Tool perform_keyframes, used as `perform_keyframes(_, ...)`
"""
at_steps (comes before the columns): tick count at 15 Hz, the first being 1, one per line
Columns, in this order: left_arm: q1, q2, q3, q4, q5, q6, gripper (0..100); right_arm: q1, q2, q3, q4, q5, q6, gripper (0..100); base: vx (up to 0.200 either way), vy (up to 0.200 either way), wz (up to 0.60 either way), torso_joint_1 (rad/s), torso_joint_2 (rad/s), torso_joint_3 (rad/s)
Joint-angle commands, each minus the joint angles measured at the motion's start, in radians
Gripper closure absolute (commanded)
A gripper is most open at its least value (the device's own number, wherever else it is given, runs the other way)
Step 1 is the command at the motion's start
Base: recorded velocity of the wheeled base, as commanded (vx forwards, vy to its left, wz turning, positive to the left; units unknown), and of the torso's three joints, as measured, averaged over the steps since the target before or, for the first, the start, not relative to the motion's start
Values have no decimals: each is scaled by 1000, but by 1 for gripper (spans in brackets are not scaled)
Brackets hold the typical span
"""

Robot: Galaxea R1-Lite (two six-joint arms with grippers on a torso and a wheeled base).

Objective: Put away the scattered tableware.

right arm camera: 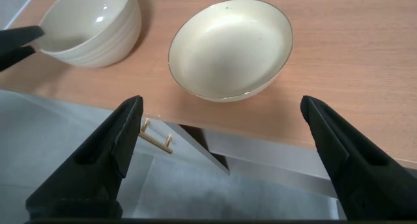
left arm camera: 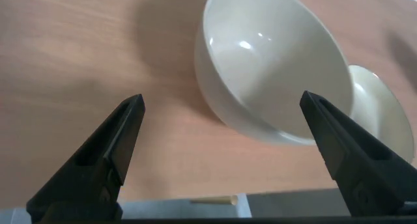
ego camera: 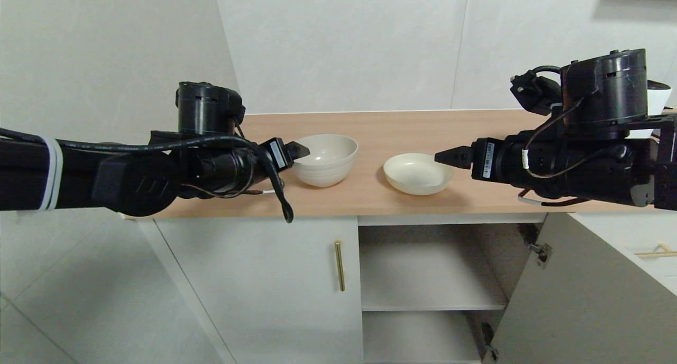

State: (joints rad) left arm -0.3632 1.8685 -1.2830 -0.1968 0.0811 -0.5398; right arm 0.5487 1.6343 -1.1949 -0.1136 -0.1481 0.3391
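Observation:
A deep cream bowl stands on the wooden countertop, left of a shallower cream bowl. My left gripper hovers at the deep bowl's left rim, open; its wrist view has the deep bowl ahead of the spread fingers. My right gripper is at the shallow bowl's right rim, open, and above it in the right wrist view, where the shallow bowl lies between and beyond the fingers, with the deep bowl farther off.
Below the counter, the right cabinet door hangs open, showing two bare shelves. The left door with its brass handle is closed. A white object stands at the counter's far right behind my right arm. Tiled wall rises behind.

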Motion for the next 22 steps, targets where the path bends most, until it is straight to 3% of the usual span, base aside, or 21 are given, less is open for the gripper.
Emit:
perform_keyframes(1, -6, 20, -2, -3, 0, 0, 0, 0, -1, 1, -1, 1, 0, 0, 0, 0, 0, 0, 0, 0)
perform_keyframes(5, -19, 32, -2, -4, 0, 0, 0, 0, -1, 1, 0, 1, 0, 0, 0, 0, 0, 0, 0, 0)
perform_keyframes(6, -20, 38, -4, -6, 0, 0, 100, 0, -1, 1, 0, 1, 0, 0, 0, 0, 0, 0, 0, 0)
perform_keyframes(15, -23, -11, 2, -6, 0, -22, 100, 0, 27, -14, 0, -10, 6, 0, 0, 0, 0, 0, 0, 0)
perform_keyframes(19, -28, -51, 24, -6, -4, -20, 100, 0, 134, -74, 0, -166, 6, 0, 0, 0, 0, 0, 0, 0)
perform_keyframes(22, -30, -140, 91, -6, -89, -19, 100, -1, 230, -138, 0, -214, 34, 0, 0, 0, 0, 0, 0, 0)
